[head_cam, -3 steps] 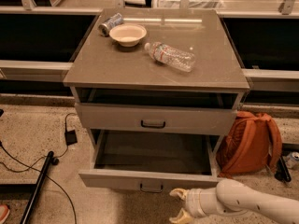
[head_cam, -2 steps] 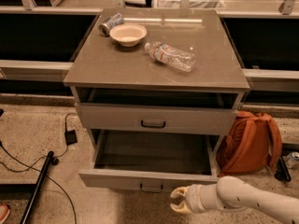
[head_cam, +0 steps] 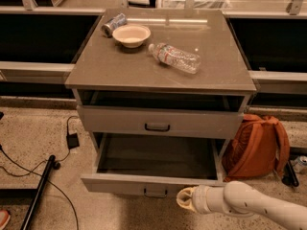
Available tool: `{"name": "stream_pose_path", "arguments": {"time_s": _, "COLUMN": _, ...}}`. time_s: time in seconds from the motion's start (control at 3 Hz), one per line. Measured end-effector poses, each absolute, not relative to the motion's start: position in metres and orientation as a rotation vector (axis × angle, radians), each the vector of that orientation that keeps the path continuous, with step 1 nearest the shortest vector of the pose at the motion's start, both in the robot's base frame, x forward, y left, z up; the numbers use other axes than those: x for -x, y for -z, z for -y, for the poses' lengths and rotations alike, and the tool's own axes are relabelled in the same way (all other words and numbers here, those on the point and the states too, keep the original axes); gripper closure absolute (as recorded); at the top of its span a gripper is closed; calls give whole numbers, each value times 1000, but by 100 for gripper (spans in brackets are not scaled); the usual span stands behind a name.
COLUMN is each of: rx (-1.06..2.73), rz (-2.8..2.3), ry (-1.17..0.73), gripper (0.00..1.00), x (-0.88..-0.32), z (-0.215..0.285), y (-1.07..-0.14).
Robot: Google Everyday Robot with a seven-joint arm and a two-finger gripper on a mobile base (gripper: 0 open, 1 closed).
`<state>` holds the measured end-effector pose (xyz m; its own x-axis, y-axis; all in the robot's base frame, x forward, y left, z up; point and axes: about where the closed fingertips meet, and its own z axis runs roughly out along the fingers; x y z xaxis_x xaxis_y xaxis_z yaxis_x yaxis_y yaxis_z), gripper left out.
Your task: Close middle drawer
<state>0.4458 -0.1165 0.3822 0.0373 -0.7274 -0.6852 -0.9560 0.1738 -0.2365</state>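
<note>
The middle drawer (head_cam: pixel 153 183) is pulled far out of the grey cabinet, so its deep box and grey floor (head_cam: pixel 156 158) show. Its low front panel carries a small dark bail handle (head_cam: pixel 156 193). My gripper (head_cam: pixel 185 199) is at the end of the white arm (head_cam: pixel 249 206) coming in from the lower right. It sits right at the drawer's front panel, just right of the handle, at its lower edge. Whether it touches the panel does not show.
The taller drawer front (head_cam: pixel 158 122) above has a dark gap over it. On the cabinet top (head_cam: pixel 120 66) lie a bowl (head_cam: pixel 131 35), a can (head_cam: pixel 113 24) and a plastic bottle (head_cam: pixel 175 58). An orange backpack (head_cam: pixel 259 145) stands at the right. Cables and a black pole (head_cam: pixel 41 190) are on the floor at the left.
My gripper has moved a little in toward the drawer's front panel. The drawer itself has not visibly moved.
</note>
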Motion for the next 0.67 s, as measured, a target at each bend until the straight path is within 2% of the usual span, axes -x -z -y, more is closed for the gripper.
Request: {"name": "stream_pose_path", "arguments": {"time_s": 0.67, "rx": 1516, "rz": -1750, "ry": -334, "gripper": 24, "x": -464, "z": 116, "y": -380}}
